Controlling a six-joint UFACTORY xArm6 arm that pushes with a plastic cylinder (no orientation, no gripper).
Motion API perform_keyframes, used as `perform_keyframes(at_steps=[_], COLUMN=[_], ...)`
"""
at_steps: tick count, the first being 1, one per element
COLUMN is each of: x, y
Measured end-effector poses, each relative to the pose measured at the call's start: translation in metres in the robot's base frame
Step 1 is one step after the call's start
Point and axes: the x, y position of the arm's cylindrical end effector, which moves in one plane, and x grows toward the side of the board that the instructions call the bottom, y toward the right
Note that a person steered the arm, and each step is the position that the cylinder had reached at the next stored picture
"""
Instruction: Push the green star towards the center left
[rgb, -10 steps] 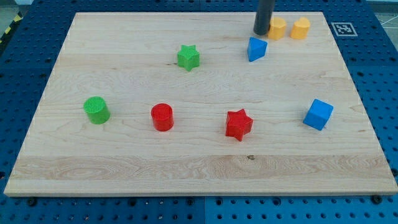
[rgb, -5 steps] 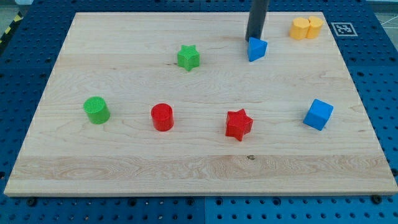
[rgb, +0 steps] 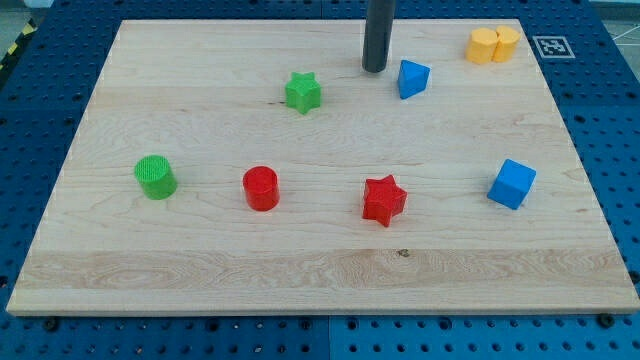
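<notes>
The green star (rgb: 302, 92) lies on the wooden board (rgb: 200, 260) in the upper middle. My tip (rgb: 374, 70) is down on the board to the star's right and slightly above it, apart from it by about a block's width. The tip stands just left of the blue triangular block (rgb: 412, 78), not touching it.
A green cylinder (rgb: 155, 177) sits at the centre left. A red cylinder (rgb: 261, 188) and a red star (rgb: 383, 200) lie in the lower middle. A blue cube (rgb: 512, 184) is at the right. Two yellow blocks (rgb: 493, 45) sit together at the top right.
My tip has moved left from beside the yellow blocks, past the blue triangular block, toward the green star. The yellow blocks now sit closer together. The green star has not moved.
</notes>
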Motion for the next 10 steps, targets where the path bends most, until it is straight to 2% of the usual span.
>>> perform_keyframes(at_steps=[2,3,4,6,10], x=[0.003,0.018,0.052,0.054,0.060], y=[-0.001,-0.016,-0.027,-0.031,-0.094])
